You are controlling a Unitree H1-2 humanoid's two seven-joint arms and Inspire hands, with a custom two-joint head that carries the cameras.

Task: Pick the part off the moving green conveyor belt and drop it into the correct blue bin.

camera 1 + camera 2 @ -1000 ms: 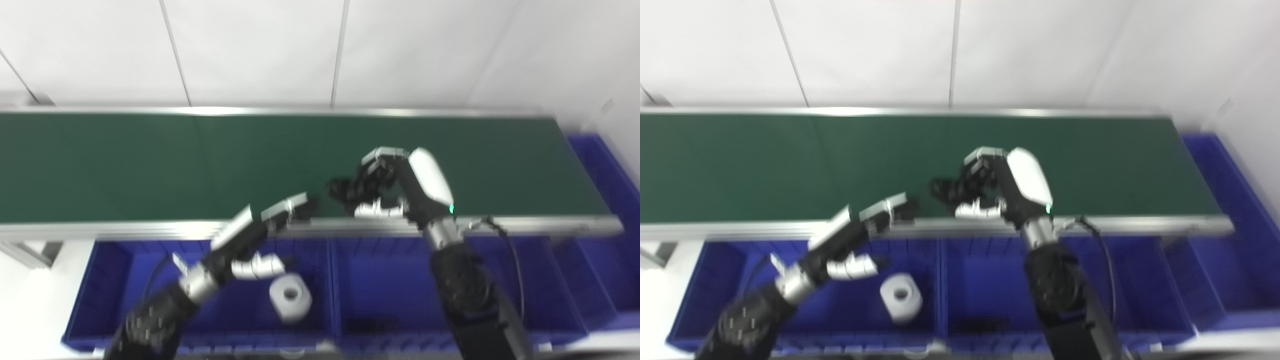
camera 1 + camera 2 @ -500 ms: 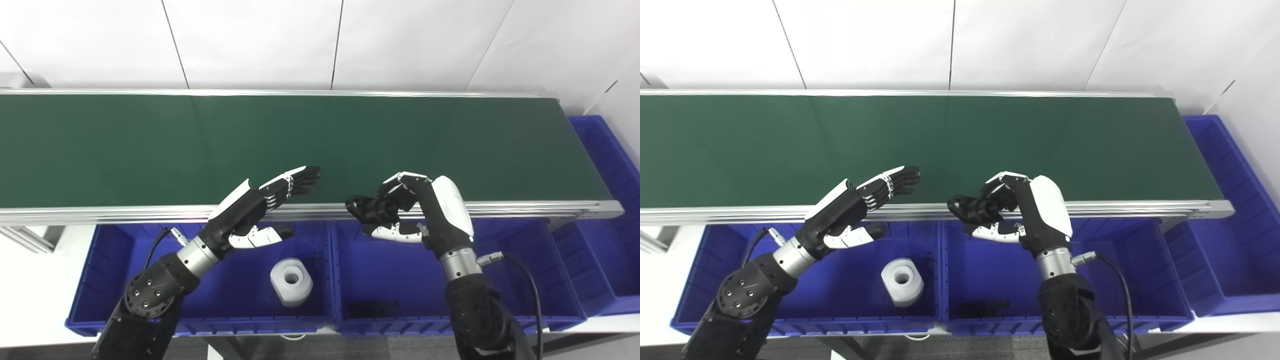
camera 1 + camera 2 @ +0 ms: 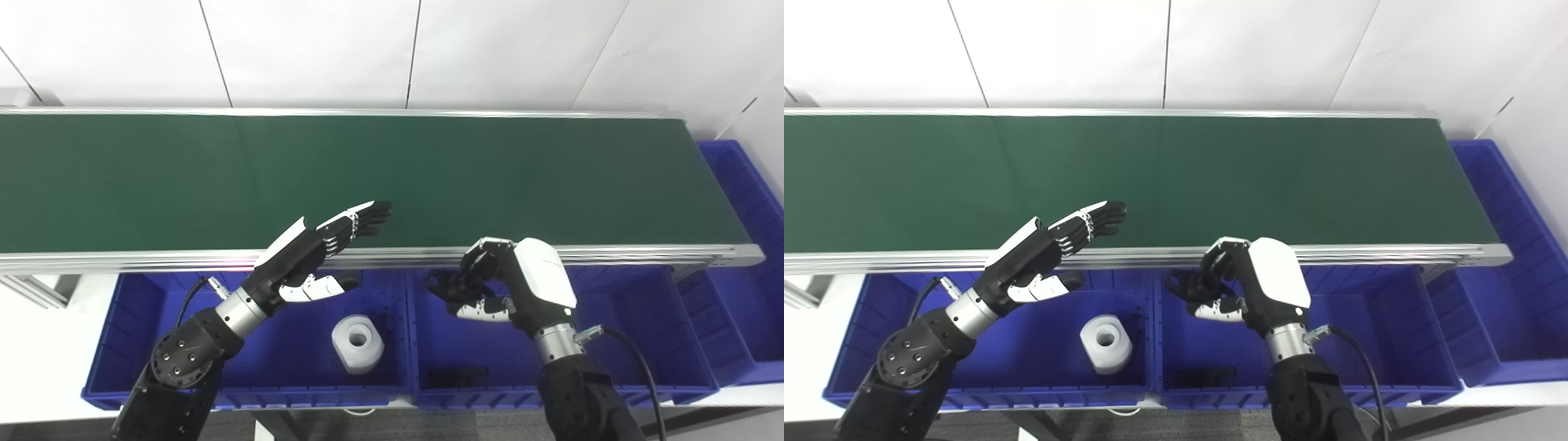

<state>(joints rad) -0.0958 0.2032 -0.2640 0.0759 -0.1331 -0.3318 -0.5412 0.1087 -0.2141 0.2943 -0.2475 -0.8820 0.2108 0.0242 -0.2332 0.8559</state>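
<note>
Two hands are up: the right hand [image 3: 490,285] is curled round a small black part [image 3: 450,286] above the middle blue bin [image 3: 637,331], the left hand [image 3: 318,254] flat, spread and empty by the conveyor belt [image 3: 184,177]. Released carelessly, the part might strike the divider and bounce into the bin beside it.

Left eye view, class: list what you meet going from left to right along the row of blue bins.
Left robot hand → white cylindrical part → small black part → right robot hand → far-right blue bin.
</note>
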